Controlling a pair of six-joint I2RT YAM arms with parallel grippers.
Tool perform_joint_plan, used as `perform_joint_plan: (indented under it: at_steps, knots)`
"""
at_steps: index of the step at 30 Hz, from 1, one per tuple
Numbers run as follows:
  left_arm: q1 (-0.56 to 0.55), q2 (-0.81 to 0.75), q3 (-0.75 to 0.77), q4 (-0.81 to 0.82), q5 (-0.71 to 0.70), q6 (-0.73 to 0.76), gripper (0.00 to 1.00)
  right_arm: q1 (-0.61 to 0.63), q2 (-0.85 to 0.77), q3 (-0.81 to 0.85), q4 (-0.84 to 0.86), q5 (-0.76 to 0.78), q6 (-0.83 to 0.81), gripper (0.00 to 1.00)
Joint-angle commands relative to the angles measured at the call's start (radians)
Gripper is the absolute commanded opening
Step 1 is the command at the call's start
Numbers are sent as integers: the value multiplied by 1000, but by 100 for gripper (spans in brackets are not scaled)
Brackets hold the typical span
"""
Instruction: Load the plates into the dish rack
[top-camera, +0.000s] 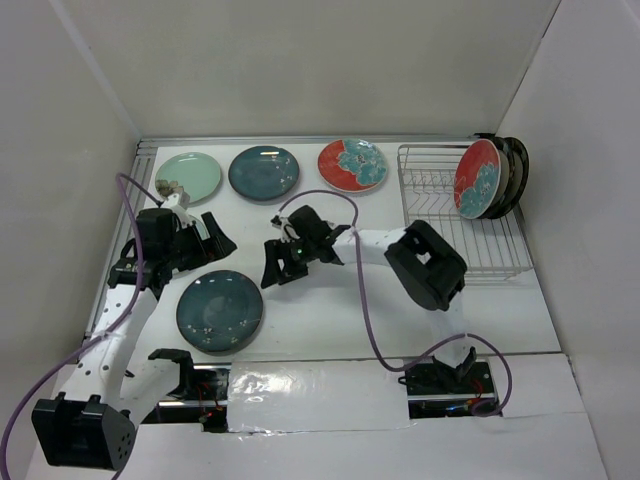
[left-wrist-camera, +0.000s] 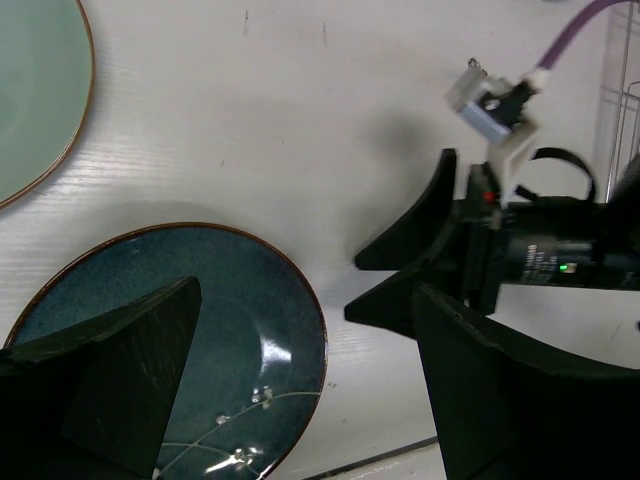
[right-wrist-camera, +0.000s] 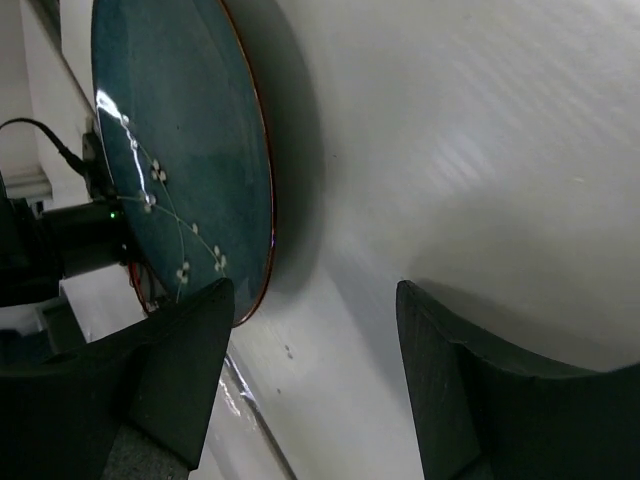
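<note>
Noted left gripper (top-camera: 200, 240) spread fully, empty, hanging over far rim of the dark teal plate (top-camera: 220, 311), which lies flat at near left. Noted right gripper (top-camera: 283, 265) parted, holding nothing, just beside that plate's right rim and pointing at it. Judged both close, right better placed edge-on. Logged dish rack (top-camera: 440, 205) far right, well apart

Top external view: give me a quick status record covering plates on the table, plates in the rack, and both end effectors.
flat on table: five plates: two mint green plates, back dark teal plate, red flower plate, near dark teal plate
dish rack: racked red plate upright at its right end, dark plates behind, count unclear
left end effector: open, empty, above near dark teal plate's rim
right end effector: open, empty, beside that plate
</note>
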Motion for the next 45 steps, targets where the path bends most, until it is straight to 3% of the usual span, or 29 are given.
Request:
perform_joint_plan:
  at_steps: [1, 9, 13, 17, 18, 21, 29, 34, 41, 45]
  knots:
    - [5, -33, 39, -13, 1, -2, 99, 39, 55, 47, 138, -91, 58, 72]
    - [5, -51, 21, -22, 1, 7, 99, 80, 200, 78, 212, -149, 92, 69]
    - [5, -51, 21, -22, 10, 7, 99, 80, 236, 64, 247, -149, 112, 58]
    - [5, -42, 11, -13, 19, 7, 99, 80, 248, 17, 283, -125, 123, 29]
    - [5, -33, 11, -4, 19, -2, 99, 70, 248, 17, 283, -114, 123, 16]
    - [5, -33, 11, 5, 19, -2, 99, 32, 201, -17, 231, -82, 77, 0]
    - [5, -4, 2, 14, 19, -11, 99, -111, -95, 37, -119, 155, -186, 0]
    - [5, 31, 2, 42, 29, -11, 99, -261, -281, 138, -309, 318, -319, 0]
    - [5, 77, -29, 82, 47, -21, 99, -413, -517, 259, -372, 628, -468, 0]
    - [5, 113, -29, 102, 67, -21, 99, -482, -664, 213, -259, 866, -564, 0]
